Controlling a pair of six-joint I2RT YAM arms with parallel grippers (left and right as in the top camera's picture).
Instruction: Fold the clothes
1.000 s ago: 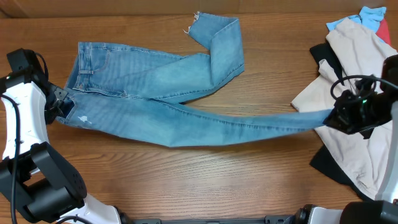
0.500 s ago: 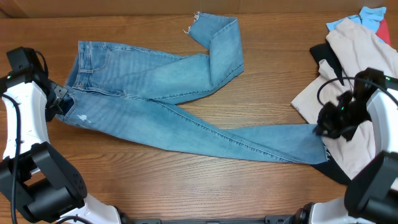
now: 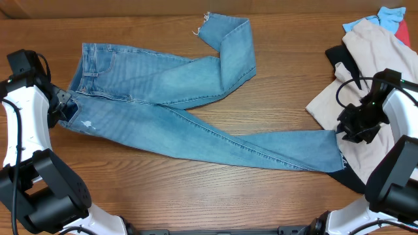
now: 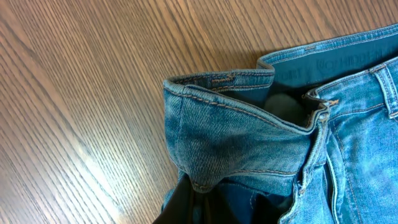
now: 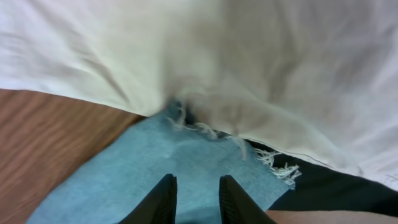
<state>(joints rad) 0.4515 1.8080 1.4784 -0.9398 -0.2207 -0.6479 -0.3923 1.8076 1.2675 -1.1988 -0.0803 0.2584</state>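
A pair of light blue jeans [image 3: 163, 98] lies spread across a wooden bench [image 3: 196, 196], waist toward the left edge and legs running to the right. The upper leg bends back on itself near the middle of the bench, its frayed hem [image 3: 209, 23] pointing to the far side. The lower leg stretches flat and long to the right, ending at a heap of other clothing.

The left tool [image 3: 63, 106] sits at the near corner of the waist, pressed together and pinching a bunched fold of the waistband [image 4: 217, 84]. In the left wrist view the denim gathers into a pouch that runs down into the dark fingers [image 4: 186, 208] at the bottom edge. The open fly and button edge lie just beside it.

At the other end, the right tool [image 3: 347, 132] hangs over the end of the long leg. Its two dark fingers [image 5: 163, 196] stand slightly spread with nothing between them, the blue cloth lying flat below. The leg's frayed threads [image 5: 205, 130] touch the edge of a pale beige garment [image 3: 369, 65], which fills most of the right wrist view.

A black garment [image 3: 336, 55] shows beneath the beige one. A bright blue piece [image 3: 359, 25] and a red piece [image 3: 408, 29] lie at the far right corner.
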